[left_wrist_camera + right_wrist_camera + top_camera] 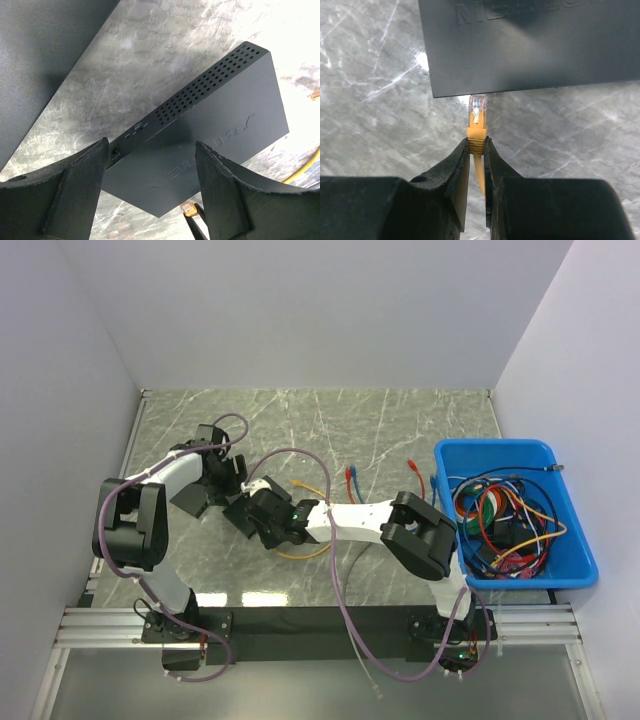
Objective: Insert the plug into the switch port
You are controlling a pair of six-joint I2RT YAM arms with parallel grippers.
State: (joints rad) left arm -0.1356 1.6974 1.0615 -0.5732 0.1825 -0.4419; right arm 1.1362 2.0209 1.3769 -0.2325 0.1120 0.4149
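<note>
Closest to lens, noted left gripper (150,150) spread wide over black switch (215,110), which lies flat on marble table (165,45); contact with casing not determinable. Noted right gripper (476,150) pinched shut on yellow boot of plug (477,112), clear tip pointing at switch edge, just short of it. Judged step: final approach before insertion. Port opening visible in left wrist view. Next: line up tip with opening, push straight in, brace switch against sliding.

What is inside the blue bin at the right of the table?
A tangle of coloured cables fills the blue bin. Its floor and anything beneath them are covered.
</note>
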